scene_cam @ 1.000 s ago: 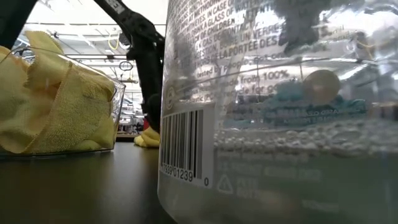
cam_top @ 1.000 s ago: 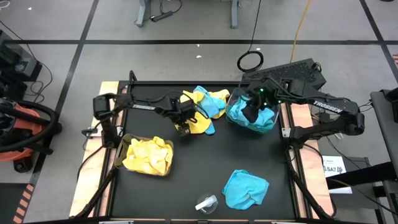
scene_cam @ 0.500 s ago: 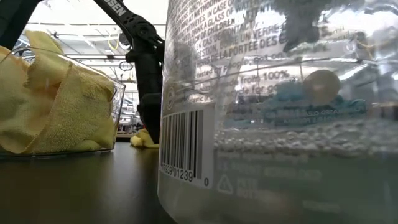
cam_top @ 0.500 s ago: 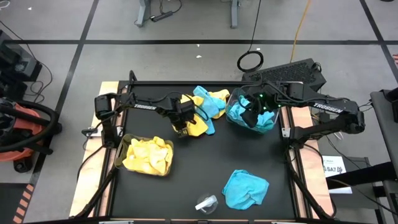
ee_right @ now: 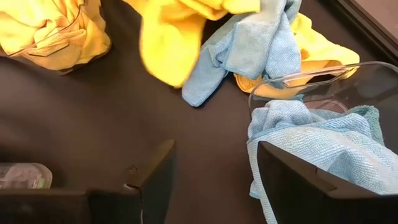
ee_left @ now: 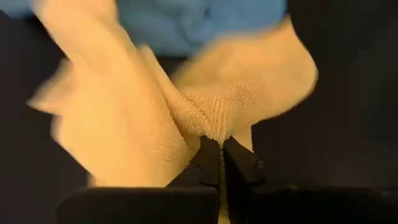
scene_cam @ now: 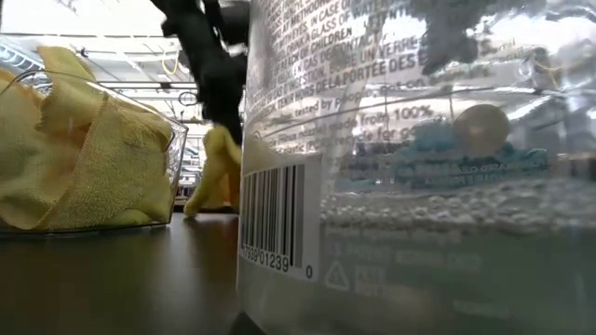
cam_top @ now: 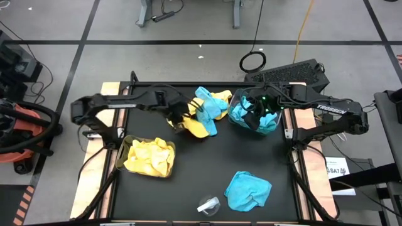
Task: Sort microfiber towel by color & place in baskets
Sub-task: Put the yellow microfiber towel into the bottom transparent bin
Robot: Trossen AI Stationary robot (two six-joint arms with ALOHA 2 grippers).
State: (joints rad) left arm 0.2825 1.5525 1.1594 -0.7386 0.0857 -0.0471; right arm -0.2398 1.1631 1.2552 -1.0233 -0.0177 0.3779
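My left gripper (cam_top: 179, 120) is shut on a yellow towel (cam_top: 201, 127) at the far middle of the table, beside a pile of a teal towel (cam_top: 210, 103) and another yellow one (cam_top: 221, 97). The held towel also shows in the low view (scene_cam: 212, 172). My right gripper (ee_right: 217, 177) is open and empty above the basket of teal towels (cam_top: 254, 119) at the far right. The basket of yellow towels (cam_top: 147, 157) stands at the near left. One teal towel (cam_top: 248, 190) lies flat at the near right. My left gripper pinches a bunched fold of the yellow towel (ee_left: 211, 127) between its two fingertips (ee_left: 206, 160). The towel hangs below the gripper in a long drape, and its lower end (scene_cam: 192, 210) is down at the table top.
A clear plastic bottle with a printed label stands at the near edge, right in front of the low camera (scene_cam: 419, 167). The bare black table top (cam_top: 201, 163) lies between the two baskets.
My left gripper has gone up and a little toward the table's left edge with the yellow towel. The towel has been drawn up from a heap on the table into a hanging drape, its lower end staying low.
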